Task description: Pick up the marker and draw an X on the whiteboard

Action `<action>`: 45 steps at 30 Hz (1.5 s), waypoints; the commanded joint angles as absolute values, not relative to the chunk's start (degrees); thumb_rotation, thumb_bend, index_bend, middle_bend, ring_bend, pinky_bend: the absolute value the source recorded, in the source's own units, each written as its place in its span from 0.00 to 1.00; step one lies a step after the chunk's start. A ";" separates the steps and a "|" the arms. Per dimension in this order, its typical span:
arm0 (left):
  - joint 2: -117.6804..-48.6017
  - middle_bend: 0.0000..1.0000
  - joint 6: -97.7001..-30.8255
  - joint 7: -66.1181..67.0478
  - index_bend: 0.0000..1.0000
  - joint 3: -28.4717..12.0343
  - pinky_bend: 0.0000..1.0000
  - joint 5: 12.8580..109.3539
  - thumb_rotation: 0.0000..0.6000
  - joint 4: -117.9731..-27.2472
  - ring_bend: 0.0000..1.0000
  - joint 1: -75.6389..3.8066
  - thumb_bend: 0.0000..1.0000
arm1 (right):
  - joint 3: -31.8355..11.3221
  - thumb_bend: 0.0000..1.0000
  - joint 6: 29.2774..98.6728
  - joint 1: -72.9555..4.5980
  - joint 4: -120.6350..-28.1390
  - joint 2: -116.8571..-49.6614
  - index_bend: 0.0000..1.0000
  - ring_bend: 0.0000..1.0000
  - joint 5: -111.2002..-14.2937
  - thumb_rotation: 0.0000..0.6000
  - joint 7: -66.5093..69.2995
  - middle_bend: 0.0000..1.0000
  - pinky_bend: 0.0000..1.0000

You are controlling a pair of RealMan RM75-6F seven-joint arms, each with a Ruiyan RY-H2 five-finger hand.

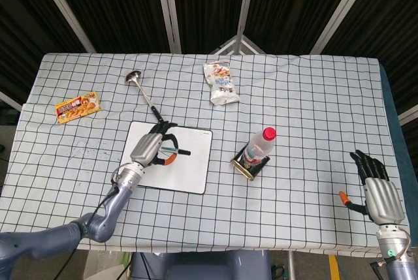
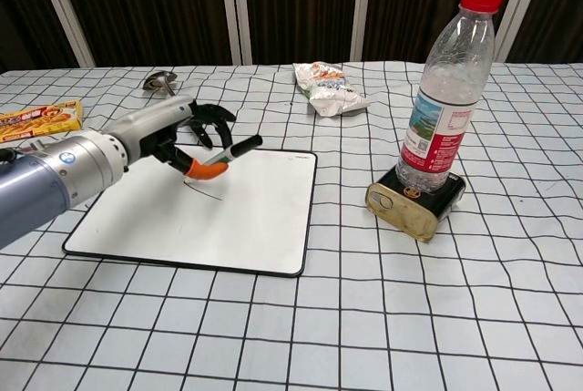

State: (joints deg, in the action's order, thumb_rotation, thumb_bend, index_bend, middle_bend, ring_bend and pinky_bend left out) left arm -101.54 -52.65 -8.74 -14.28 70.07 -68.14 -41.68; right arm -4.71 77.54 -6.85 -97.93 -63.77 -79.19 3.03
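Drawing under way: left hand [image 2: 168, 136] pinching marker [image 2: 224, 152] between thumb and finger, other fingers held out away from it, tip down on whiteboard [image 2: 246, 218] near its far left part. Short dark line visible on board just below tip in chest view, so by judgement first stroke of X already laid or partly laid; second stroke not yet seen. Hard to tell from head view whether tip truly touches or hangs just above.

Marker [image 1: 174, 152] lying at a shallow tilt, long axis running from tip at lower left, near orange thumb pad, up to black cap end at right. Cap end pointing toward bottle [image 2: 446, 90] side of table [image 2: 510, 254]; writing end pointing down and left into board [image 1: 189, 172].

Next move probably calling for finishing or lifting off this line, shifting tip across, then dragging a crossing stroke with steady light pressure so board does not slide on cloth.

Right hand [image 1: 377, 188] well apart at near right edge of table, fingers spread, holding nothing.
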 commanded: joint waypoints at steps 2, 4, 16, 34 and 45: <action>-100.36 0.10 -54.50 -11.05 0.69 -15.52 0.00 71.24 1.00 -66.23 0.00 -41.64 0.56 | -4.70 0.31 77.53 -6.83 -98.01 -63.72 0.00 0.00 -79.18 1.00 3.09 0.00 0.00; -100.00 0.10 -55.25 -12.46 0.69 -16.46 0.00 71.23 1.00 -66.65 0.00 -41.58 0.56 | -4.69 0.31 77.53 -6.84 -98.05 -63.73 0.00 0.00 -79.21 1.00 3.10 0.00 0.00; -101.29 0.10 -55.16 -13.26 0.69 -18.50 0.00 66.09 1.00 -73.67 0.00 -41.13 0.56 | -4.68 0.31 77.82 -6.68 -98.21 -63.67 0.00 0.00 -79.24 1.00 3.09 0.00 0.00; -105.98 0.10 -55.24 -8.37 0.69 -18.64 0.00 62.72 1.00 -72.93 0.00 -42.40 0.56 | -4.70 0.31 77.59 -6.73 -98.21 -63.42 0.00 0.00 -79.22 1.00 3.75 0.00 0.00; -105.98 0.10 -54.84 -7.67 0.69 -18.01 0.00 62.37 1.00 -72.98 0.00 -42.04 0.56 | -4.69 0.31 77.58 -6.73 -98.32 -63.37 0.00 0.00 -79.23 1.00 3.76 0.00 0.00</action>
State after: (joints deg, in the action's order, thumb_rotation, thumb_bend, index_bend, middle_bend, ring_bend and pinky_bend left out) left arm -105.98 -54.86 -7.68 -18.01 62.38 -72.98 -42.05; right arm -4.69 77.58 -6.73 -98.33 -63.37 -79.23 3.77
